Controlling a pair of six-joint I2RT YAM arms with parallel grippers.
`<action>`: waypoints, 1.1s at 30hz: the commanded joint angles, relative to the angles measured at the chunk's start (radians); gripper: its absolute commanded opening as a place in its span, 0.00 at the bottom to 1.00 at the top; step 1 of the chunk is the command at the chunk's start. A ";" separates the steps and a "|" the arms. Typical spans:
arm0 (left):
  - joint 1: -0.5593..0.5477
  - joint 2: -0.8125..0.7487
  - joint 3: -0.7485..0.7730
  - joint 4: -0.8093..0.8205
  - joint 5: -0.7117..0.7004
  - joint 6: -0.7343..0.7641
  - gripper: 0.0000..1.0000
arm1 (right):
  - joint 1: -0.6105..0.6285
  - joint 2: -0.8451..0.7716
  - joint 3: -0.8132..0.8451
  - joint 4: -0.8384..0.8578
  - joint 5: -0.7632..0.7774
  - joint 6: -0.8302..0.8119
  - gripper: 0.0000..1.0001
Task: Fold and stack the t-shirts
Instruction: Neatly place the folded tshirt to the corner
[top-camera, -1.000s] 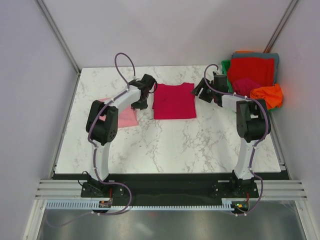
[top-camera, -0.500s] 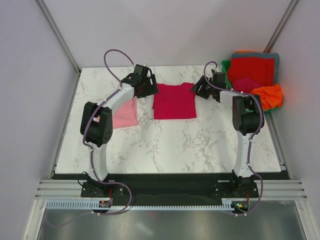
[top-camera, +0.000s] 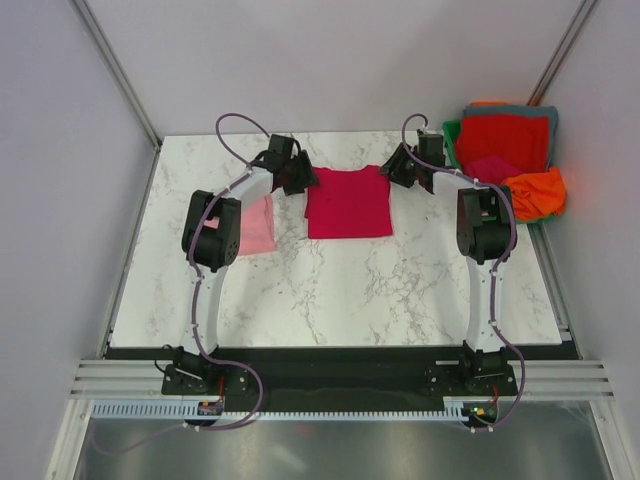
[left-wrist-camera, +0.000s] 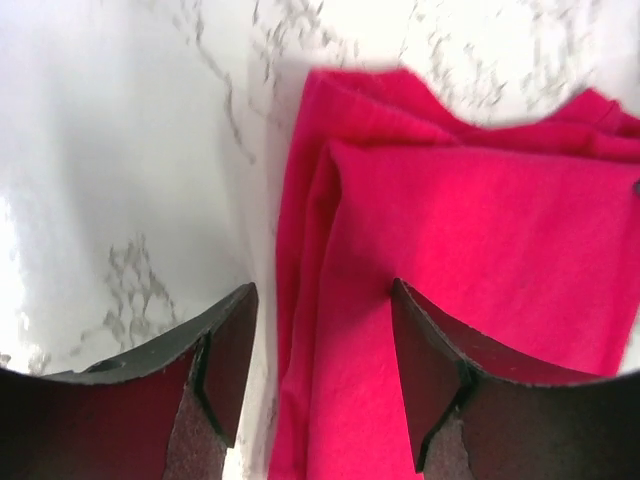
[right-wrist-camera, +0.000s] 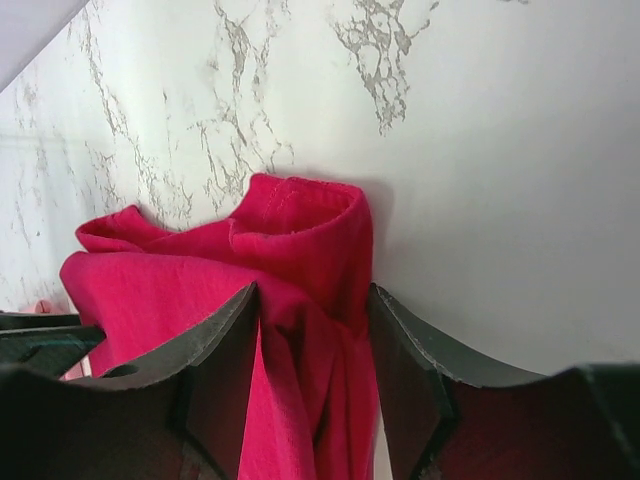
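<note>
White marble bench carries a limp crimson cloth t-shirt; grasp its far corners; left tool gapes; right tool, I cannot tell.

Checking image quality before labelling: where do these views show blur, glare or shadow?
Left wrist: the table is washed out, its veins smeared; the crimson t-shirt is soft at its far edge. Right wrist: marble veins crisp, the shirt casting a soft shadow to its right. Top external: evenly lit, sharp.

The crimson t-shirt and pale pink folded shirt lie on a white, grey-veined marble table.
</note>
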 joint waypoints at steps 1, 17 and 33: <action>0.022 0.052 0.064 0.045 0.053 -0.029 0.64 | 0.006 0.046 0.034 -0.080 0.050 -0.036 0.56; 0.036 0.207 0.240 0.065 0.176 -0.101 0.19 | 0.012 0.129 0.152 -0.081 -0.048 0.012 0.19; 0.062 -0.325 -0.140 0.099 0.070 -0.001 0.02 | 0.121 -0.274 -0.096 -0.008 -0.050 -0.036 0.00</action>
